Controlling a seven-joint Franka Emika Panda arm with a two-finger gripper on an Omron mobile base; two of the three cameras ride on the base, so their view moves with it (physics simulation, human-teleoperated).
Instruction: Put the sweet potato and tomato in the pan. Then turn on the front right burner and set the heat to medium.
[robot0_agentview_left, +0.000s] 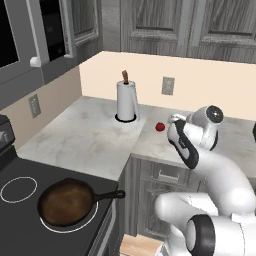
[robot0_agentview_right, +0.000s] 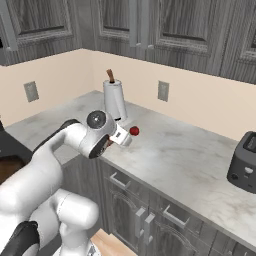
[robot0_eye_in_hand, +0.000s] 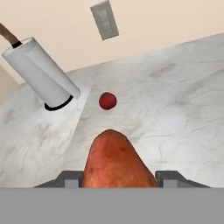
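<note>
In the hand view the orange-pink sweet potato sits between my fingertips, lifted above the marble counter. My gripper is shut on it. The red tomato lies on the counter beyond it, a short way ahead of my gripper, and shows as the tomato and the tomato in the base views. The dark pan rests on the front right burner of the black stovetop, far left of the arm, handle pointing right.
An upright paper towel roll stands behind and to the left of the tomato. A wall outlet is above the counter. A dark toaster sits at the far right. A smaller burner circle lies left of the pan.
</note>
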